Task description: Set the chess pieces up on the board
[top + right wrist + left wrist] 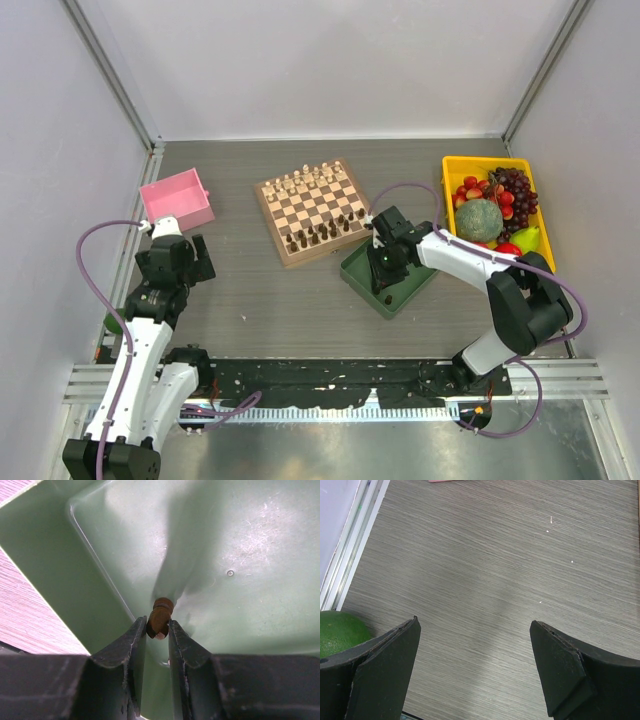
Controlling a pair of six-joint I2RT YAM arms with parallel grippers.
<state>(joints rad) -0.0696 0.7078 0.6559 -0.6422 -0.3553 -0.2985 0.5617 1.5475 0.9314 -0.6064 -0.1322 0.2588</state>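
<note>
The board (313, 210) lies at mid-table. Dark brown chess pieces (325, 233) line its near rows and pale ones its far rows. Just right of it, my right gripper (385, 272) reaches down into the green tray (408, 290). In the right wrist view its fingers (137, 635) press both sides of one dark brown chess piece (161, 612), which lies just above the tray floor (240, 555); the right gripper (159, 622) is shut on it. My left gripper (183, 262) hovers at the left, wide open (475, 630) over bare table with nothing between its fingers.
A pink box (178, 198) stands at the back left. A yellow bin (452, 170) of fruit sits at the right. A round green fruit (340, 630) lies by the left rail, close to my left finger.
</note>
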